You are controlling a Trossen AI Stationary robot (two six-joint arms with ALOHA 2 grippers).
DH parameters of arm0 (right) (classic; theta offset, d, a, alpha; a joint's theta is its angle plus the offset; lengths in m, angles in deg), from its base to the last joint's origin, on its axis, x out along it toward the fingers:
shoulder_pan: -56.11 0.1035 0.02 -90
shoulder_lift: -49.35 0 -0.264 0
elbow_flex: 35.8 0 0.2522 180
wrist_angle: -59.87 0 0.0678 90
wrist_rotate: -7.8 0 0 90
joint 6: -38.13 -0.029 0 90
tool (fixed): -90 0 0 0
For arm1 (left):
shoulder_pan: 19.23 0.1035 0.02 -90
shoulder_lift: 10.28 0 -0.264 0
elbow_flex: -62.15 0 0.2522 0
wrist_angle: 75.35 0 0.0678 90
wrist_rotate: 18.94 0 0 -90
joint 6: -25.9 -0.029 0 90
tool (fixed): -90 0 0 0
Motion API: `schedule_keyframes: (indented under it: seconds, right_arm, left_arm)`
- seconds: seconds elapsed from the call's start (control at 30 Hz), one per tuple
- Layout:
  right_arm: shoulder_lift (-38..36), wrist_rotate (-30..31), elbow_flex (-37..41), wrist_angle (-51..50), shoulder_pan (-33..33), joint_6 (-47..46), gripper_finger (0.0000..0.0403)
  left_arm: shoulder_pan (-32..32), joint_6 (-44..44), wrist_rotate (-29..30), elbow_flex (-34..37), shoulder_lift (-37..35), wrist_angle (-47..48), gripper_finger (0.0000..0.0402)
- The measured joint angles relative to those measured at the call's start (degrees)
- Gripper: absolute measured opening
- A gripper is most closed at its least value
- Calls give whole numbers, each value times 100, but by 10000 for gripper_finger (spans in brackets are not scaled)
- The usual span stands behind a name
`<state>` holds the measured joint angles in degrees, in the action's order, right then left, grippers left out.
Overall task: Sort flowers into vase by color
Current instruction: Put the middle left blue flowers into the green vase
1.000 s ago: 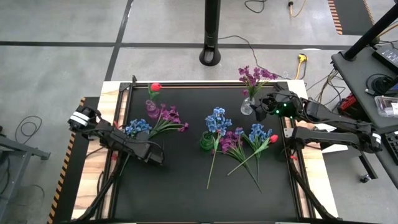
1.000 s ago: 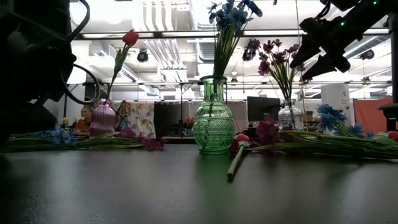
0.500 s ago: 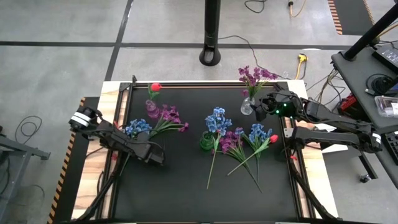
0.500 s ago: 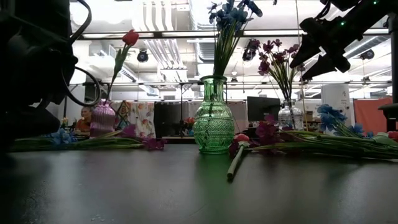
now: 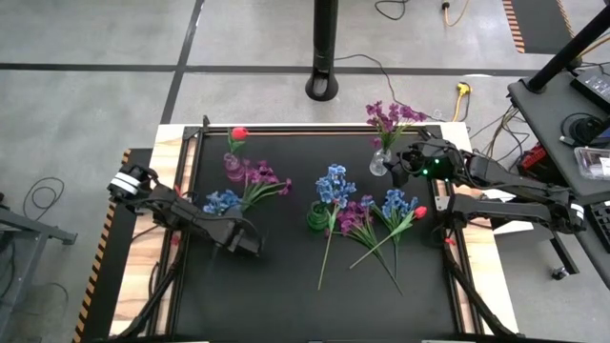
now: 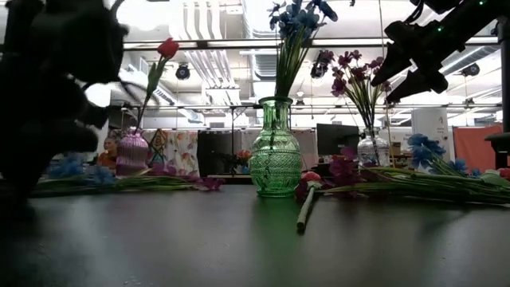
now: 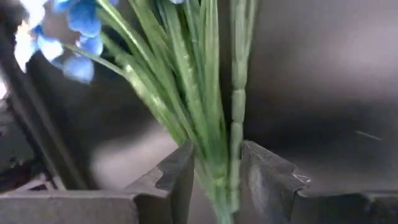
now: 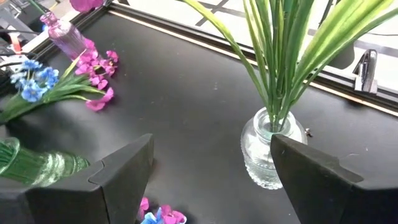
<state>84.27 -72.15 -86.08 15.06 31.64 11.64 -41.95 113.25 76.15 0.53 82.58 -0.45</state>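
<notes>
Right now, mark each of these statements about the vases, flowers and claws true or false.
1. The green vase holds a blue flower. True.
2. The left claw is closed around a red tulip. False: its fingers pinch green stems of a blue flower.
3. The right claw stands open by the clear vase. True.
4. The clear vase holds blue blooms. False: it holds purple flowers.
5. The red tulip stands in the pink vase. True.

Our left gripper (image 5: 250,244) sits low with fingers (image 7: 177,180) pinched in; our right gripper (image 5: 404,164) hovers, fingers wide apart
</notes>
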Motion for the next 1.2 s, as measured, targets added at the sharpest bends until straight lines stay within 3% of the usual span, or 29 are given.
schedule_keyframes:
  seconds: [0.23,0.4,0.67,1.2]
  right_arm:
    - [0,-1,0,-5,0,1,315]
    - [0,-3,1,-42,0,1,313]
    - [0,-3,-1,-37,0,1,311]
    - [0,-154,-1,-35,0,-15,306]
  left_arm:
    - [-38,23,26,-397,-2,526,118]
    - [-250,291,-282,-400,-2,525,138]
    - [-649,684,-308,-400,-7,249,158]
    - [-870,1061,-789,-251,-9,-123,114]
